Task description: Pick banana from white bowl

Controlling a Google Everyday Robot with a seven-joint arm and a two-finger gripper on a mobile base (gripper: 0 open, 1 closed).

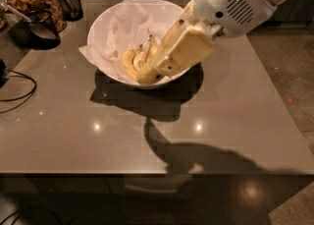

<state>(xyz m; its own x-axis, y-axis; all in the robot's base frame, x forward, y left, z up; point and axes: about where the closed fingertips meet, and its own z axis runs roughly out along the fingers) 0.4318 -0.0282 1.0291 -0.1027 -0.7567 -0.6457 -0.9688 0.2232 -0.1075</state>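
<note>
Gripper (156, 71), cream-coloured, reaches from two o'clock into the wide white paper-lined bowl (105, 22), at yellow curved bananas (130, 62); its grasp cannot be told.

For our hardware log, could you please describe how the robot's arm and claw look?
The arm is a rounded white housing with a slotted vent, a green light and a tan band. The claw, down in the white bowl, is boxy and cream-coloured.

The single camera looks steeply down across the table (73, 121), fairly close, onto the tool (156, 71) in the white bowl (162, 4).
</note>
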